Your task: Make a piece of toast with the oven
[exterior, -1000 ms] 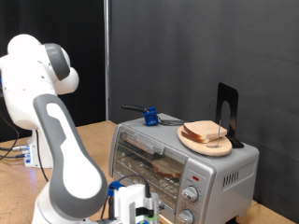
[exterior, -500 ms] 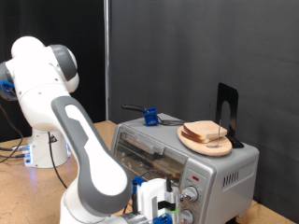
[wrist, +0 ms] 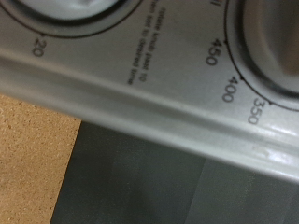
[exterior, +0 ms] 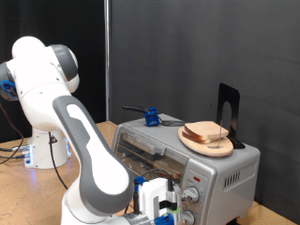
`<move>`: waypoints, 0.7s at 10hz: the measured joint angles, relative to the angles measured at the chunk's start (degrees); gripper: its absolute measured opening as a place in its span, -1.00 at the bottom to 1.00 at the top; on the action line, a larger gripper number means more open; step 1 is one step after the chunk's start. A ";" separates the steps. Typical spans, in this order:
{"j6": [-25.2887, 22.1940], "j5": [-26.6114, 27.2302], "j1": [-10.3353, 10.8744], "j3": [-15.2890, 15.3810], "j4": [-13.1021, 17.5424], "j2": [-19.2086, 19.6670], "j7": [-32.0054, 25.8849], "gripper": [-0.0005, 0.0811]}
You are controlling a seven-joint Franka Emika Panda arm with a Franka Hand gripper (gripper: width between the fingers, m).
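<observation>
The silver-grey oven stands at the exterior view's lower right with its glass door closed. A pale slice, the piece of toast, shows dimly behind the glass on the rack. My gripper is low in front of the oven, right beside the round knobs. Its fingers are too small and cut off to read. The wrist view shows no fingers, only the oven's control panel very close, with dial marks 20, 450, 400, 350 and the edge of a knob.
A round wooden plate with a stack of bread slices sits on the oven's top. A blue-and-black tool and a black upright stand are also up there. The wooden table shows at the left and in the wrist view.
Over the last second the arm swung towards the exterior view's right, bringing the gripper up to the oven's knobs. It has not moved in the last half second.
</observation>
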 joint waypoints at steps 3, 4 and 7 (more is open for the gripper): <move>-0.69 -0.23 -0.01 -0.04 -0.20 -0.27 -0.01 0.92; -0.66 -0.31 0.23 0.02 -0.61 -0.31 -0.01 0.48; 0.45 -0.33 0.72 -0.04 -1.37 -0.32 -0.21 0.03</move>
